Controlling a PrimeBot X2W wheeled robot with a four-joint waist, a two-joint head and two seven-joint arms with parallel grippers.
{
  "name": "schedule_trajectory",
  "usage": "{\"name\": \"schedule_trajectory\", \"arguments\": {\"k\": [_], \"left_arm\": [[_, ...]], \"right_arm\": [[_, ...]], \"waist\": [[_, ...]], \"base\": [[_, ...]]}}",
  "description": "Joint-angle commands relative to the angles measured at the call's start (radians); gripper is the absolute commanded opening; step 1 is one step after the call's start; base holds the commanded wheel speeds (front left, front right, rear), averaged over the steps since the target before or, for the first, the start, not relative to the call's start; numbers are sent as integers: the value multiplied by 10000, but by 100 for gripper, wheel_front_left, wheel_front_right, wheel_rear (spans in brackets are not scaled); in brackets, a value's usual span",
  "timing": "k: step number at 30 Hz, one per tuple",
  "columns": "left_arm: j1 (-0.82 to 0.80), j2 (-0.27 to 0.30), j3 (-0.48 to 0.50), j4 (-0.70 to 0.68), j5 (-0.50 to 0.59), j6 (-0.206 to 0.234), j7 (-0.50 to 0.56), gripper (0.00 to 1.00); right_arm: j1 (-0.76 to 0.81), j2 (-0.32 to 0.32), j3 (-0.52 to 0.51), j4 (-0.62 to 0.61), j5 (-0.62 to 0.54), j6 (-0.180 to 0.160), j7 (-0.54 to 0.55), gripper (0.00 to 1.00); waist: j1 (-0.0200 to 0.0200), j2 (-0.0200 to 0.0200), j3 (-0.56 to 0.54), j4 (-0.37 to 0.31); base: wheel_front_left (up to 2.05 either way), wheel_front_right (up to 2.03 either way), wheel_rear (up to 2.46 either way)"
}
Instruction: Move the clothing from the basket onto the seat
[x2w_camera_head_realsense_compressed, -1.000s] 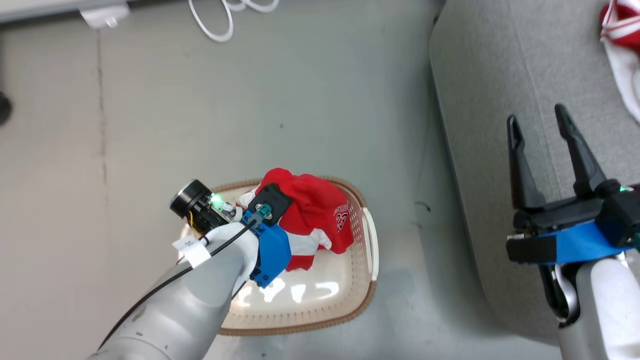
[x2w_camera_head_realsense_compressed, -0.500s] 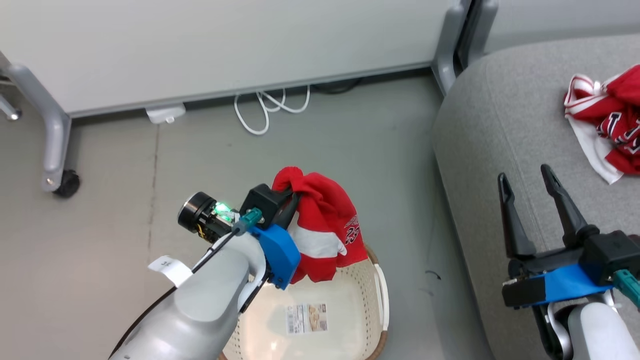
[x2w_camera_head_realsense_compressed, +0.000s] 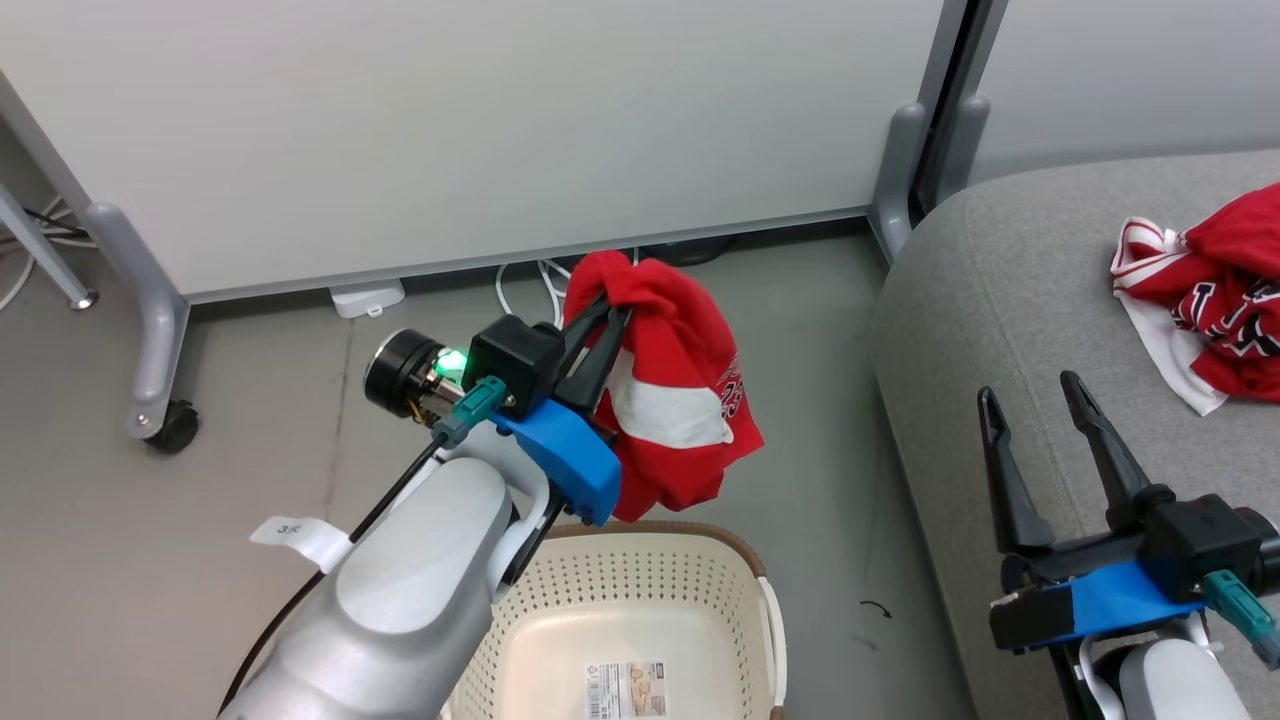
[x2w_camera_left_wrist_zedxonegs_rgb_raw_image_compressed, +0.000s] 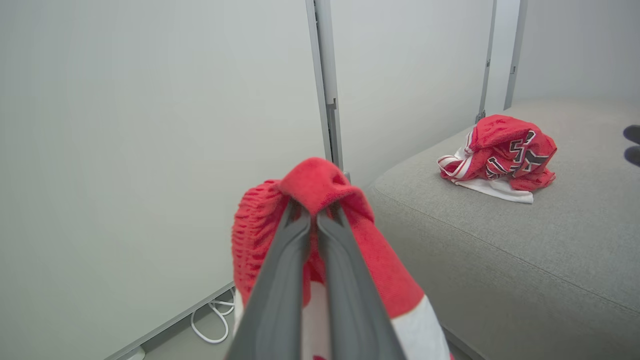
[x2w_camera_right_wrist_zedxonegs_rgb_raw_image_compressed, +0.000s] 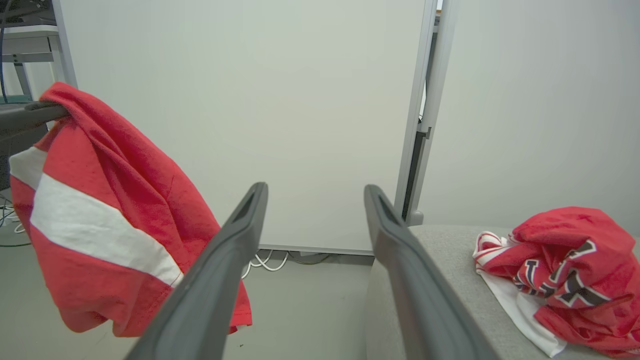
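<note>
My left gripper (x2w_camera_head_realsense_compressed: 610, 305) is shut on a bright red garment (x2w_camera_head_realsense_compressed: 680, 420) with a white stripe. The garment hangs in the air just above the far rim of the cream basket (x2w_camera_head_realsense_compressed: 640, 535), whose bottom shows a label. In the left wrist view the fingers (x2w_camera_left_wrist_zedxonegs_rgb_raw_image_compressed: 300, 260) pinch a fold of this garment (x2w_camera_left_wrist_zedxonegs_rgb_raw_image_compressed: 320, 182). A second red garment (x2w_camera_head_realsense_compressed: 1210, 300) with dark lettering lies bunched on the grey seat (x2w_camera_head_realsense_compressed: 1000, 300) at the right. My right gripper (x2w_camera_head_realsense_compressed: 1027, 387) stands open above the seat's front edge, holding nothing. The right wrist view shows the hanging garment (x2w_camera_right_wrist_zedxonegs_rgb_raw_image_compressed: 115, 200) to its left.
A white partition panel (x2w_camera_head_realsense_compressed: 480, 130) on grey legs stands behind the basket, with a caster wheel (x2w_camera_head_realsense_compressed: 170, 425) at the left. A white cable (x2w_camera_head_realsense_compressed: 520, 285) lies on the grey floor by its base. A narrow strip of floor separates basket and seat.
The head camera has tilted up. My left gripper has lifted the red garment out of the basket, so it now hangs above the far rim. The right gripper has stayed open.
</note>
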Motion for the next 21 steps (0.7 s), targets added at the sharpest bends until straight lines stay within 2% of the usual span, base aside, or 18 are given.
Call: {"name": "schedule_trajectory", "arguments": {"k": [1, 9, 21], "left_arm": [[65, -18, 140, -181, 65, -65, -50, 0], [124, -326, 191, -984, 227, -254, -51, 0], [261, -583, 77, -1587, -148, -337, -50, 0]], "right_arm": [[149, 50, 3, 23, -28, 1, -4, 100], [283, 115, 26, -2, -30, 1, -4, 100], [440, 189, 70, -18, 60, 1, -4, 100]], "waist": [[2, -1, -81, -3], [2, -1, -251, -4], [2, -1, -394, -18]], "base": [[0, 0, 0], [0, 0, 0], [0, 0, 0]]}}
